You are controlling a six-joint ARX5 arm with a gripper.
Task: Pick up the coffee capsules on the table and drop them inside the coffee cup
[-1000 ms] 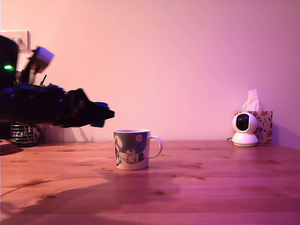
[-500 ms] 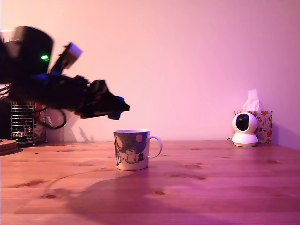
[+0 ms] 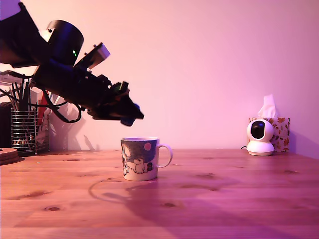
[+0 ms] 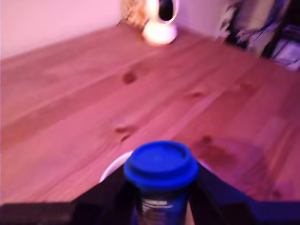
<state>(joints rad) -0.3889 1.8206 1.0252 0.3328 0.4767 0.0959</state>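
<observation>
— Where's the gripper?
— Upper left of the exterior view, nose tilted down. The gripper [image 3: 131, 116] hangs just above the coffee cup [image 3: 139, 158], over the side of its rim nearer the exterior view's left.
— And the jaws?
— Clamped on the blue capsule [image 4: 161, 165], broad end facing the wrist view (it's blurred, but the dark fingers [image 4: 108, 197] flank it on both sides).
— The cup?
— Left of centre on the table [image 3: 234, 194], upright, with the handle towards the exterior view's right.
</observation>
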